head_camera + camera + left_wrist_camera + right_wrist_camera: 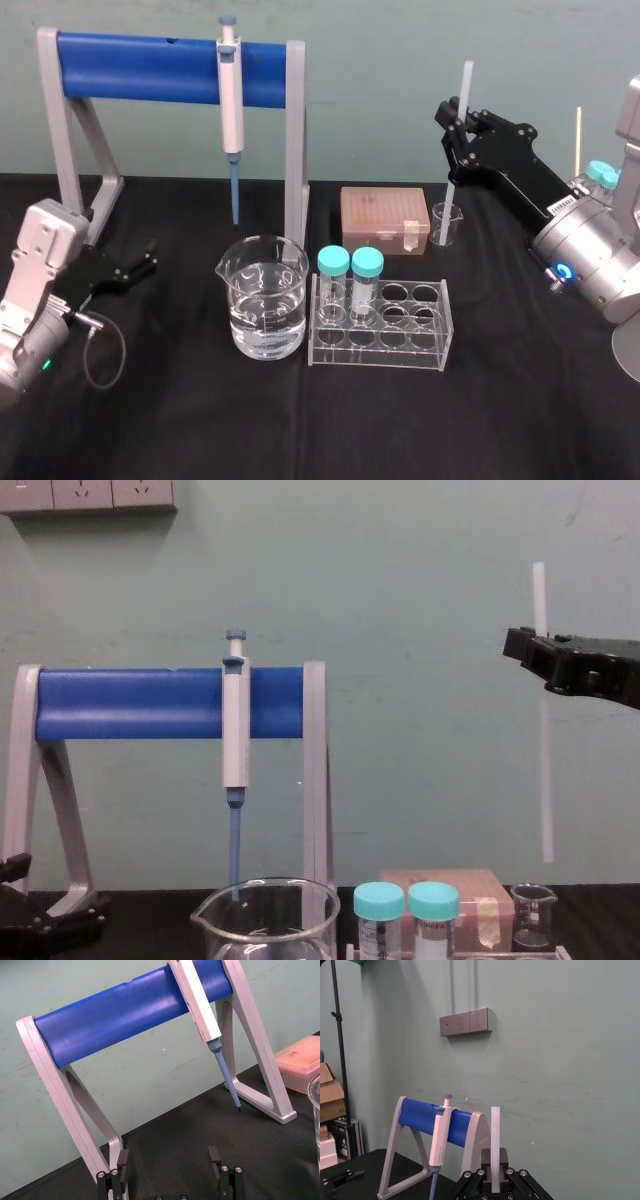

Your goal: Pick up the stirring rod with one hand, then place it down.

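White stirring rod (547, 780), clamped in right claw (455, 120), clears small beaker (533, 920); left claw (168, 1157) apart.

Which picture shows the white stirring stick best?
The chest view: the whole stirring rod hangs upright in the right gripper, both ends clear against the wall. The head view has its lower end overlapping a small beaker. The right wrist view shows its top part.

Pale green wall (560, 1060) behind a black-covered table (300, 420).
A row of grey sockets (465, 1022) sits high on the wall, two thin pipes (452, 985) running up from it; a thin black pole (336, 1035) rises beside stacked cardboard boxes (330, 1095).
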Tool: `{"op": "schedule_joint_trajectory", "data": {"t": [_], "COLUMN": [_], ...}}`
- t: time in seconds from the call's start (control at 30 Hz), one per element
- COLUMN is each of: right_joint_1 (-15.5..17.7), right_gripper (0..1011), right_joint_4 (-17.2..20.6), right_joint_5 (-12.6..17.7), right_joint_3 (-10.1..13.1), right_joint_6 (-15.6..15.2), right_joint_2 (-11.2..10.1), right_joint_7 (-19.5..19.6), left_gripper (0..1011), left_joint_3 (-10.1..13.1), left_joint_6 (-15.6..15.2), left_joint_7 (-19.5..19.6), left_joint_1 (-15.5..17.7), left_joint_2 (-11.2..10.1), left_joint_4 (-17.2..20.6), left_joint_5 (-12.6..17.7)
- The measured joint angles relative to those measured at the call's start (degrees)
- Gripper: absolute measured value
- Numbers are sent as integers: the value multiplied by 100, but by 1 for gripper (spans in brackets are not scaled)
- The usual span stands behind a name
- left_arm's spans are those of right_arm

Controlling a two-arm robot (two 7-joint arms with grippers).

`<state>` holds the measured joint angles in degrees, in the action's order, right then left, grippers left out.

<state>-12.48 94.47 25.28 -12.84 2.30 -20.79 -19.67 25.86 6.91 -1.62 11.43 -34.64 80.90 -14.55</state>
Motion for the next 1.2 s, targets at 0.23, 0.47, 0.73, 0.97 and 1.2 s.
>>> {"op": "schedule_joint_trajectory", "data": {"t": [0.23,0.47,0.73,0.97,1.2], "right_joint_1": [75,190,237,172,94], "right_gripper": [79,79,80,79,79], "right_joint_4": [-184,-404,-642,-818,-1004], "right_joint_5": [-87,-233,-139,-35,-76], "right_joint_3": [-81,-128,-106,-106,-152], "right_joint_6": [76,275,526,706,759], "right_joint_2": [6,17,104,193,245], "right_joint_7": [-9,-60,-248,-386,-396], "left_gripper": [1000,1000,1000,1001,1000], "left_joint_3": [0,0,0,0,0], "left_joint_6": [0,0,0,0,0], "left_joint_7": [0,0,0,0,0], "left_joint_1": [0,0,0,0,0], "left_joint_2": [0,0,0,0,0], "left_joint_4": [0,0,0,0,0], "left_joint_5": [0,0,0,0,0]}}
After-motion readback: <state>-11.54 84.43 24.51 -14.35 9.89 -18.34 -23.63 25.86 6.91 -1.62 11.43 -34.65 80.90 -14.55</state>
